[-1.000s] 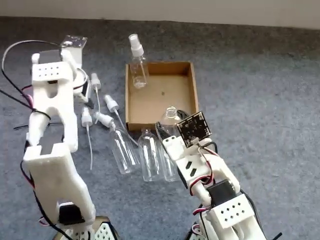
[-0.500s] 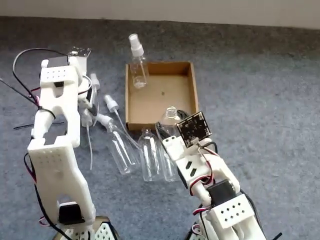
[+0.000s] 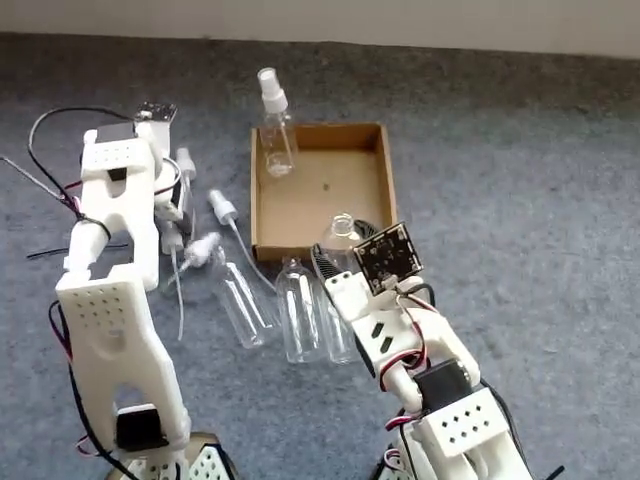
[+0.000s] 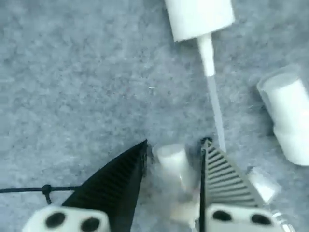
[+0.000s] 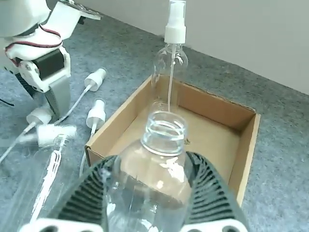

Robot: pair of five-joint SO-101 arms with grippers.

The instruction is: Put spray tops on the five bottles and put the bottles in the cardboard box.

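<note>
My right gripper (image 5: 152, 193) is shut on an upright clear bottle (image 5: 163, 145) with an open neck, at the near edge of the cardboard box (image 3: 320, 190). A bottle with a spray top (image 3: 274, 125) stands in the box's far left corner. My left gripper (image 4: 174, 154) is open low over the carpet, its fingers on either side of a white spray top (image 4: 170, 159). In the high view the left gripper (image 3: 176, 222) sits among several loose spray tops (image 3: 222, 208) left of the box. Two bottles (image 3: 243, 297) lie before the box, one with a top (image 3: 203, 250) at its neck.
Two more spray tops (image 4: 200, 17) (image 4: 288, 111) lie just beyond the left fingers, one with a long dip tube. A third bottle (image 3: 340, 335) lies partly under the right arm. Grey carpet stretches open to the right of the box. Black cables trail at the far left.
The left arm came down over the loose spray tops. The top at the lying bottle's neck swung round, its tube now pointing away from the bottle. The right arm and its bottle stayed put.
</note>
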